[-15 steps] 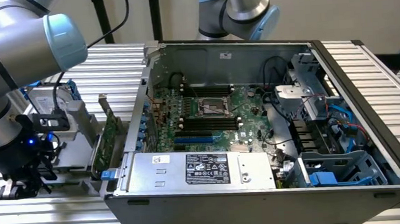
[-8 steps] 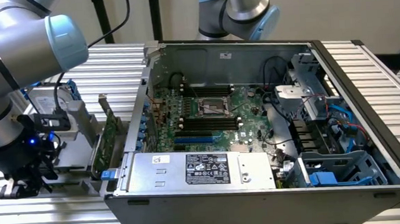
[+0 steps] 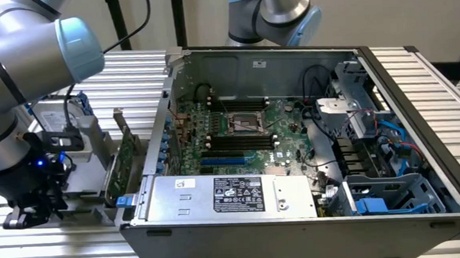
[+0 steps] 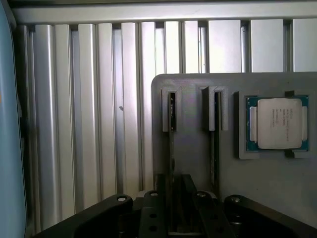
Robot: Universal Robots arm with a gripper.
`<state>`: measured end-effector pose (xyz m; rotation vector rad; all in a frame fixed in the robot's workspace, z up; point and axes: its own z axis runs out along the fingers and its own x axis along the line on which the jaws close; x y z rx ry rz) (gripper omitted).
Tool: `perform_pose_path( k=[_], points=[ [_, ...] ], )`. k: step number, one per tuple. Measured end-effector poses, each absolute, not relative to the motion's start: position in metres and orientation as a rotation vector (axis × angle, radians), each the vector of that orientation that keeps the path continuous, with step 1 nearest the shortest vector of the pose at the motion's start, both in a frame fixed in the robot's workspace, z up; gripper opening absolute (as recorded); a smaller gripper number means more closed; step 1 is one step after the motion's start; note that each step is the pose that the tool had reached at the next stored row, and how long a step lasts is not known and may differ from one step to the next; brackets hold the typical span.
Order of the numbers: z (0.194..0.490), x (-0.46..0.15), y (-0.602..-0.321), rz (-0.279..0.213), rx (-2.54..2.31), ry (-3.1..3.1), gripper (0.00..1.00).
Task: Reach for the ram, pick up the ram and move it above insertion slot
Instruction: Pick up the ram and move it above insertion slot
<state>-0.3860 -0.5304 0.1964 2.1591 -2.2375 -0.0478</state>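
The claw (image 3: 29, 213) hangs low at the end of the arm (image 3: 19, 88), down over a grey holder (image 3: 86, 192) that sits on the ribbed aluminium table (image 3: 53, 254). In the wrist view the claw (image 4: 177, 196) is right over the ram (image 4: 171, 148). The thin stick stands on edge in one of the holder's (image 4: 193, 148) two narrow slots and runs straight in under the middle of the claw. Whether the claw is clenched on the ram or released I cannot tell. The ram is seated in its slot, not lifted.

Just beside the claw, a second stick (image 4: 216, 144) stands on edge in the parallel slot. Past that stick, farther from the claw, a processor chip (image 4: 277, 123) lies flat in a square recess of the same holder. On the claw's other side there is bare table (image 4: 89, 124).

In the exterior view a tall green expansion card (image 3: 124, 165) stands upright between the claw and the open computer case (image 3: 300, 232). The motherboard (image 3: 246, 134) lies inside the case, and its black memory slots (image 3: 239, 141) are well apart from the claw, towards the exterior view's right
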Motion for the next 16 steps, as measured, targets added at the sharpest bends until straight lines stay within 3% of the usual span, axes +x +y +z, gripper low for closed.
perform_pose_path(
  k=[3, 7, 16],
  points=[
    [0.1962, -0.386, -0.5304, -0.048, 2.159, -2.237, 0.27],
    [0.1961, -0.3858, -0.5304, -0.048, 2.159, -2.237, 0.14],
    [0.196, -0.3858, -0.5304, -0.038, 2.139, -2.248, 0.14]
  ],
)
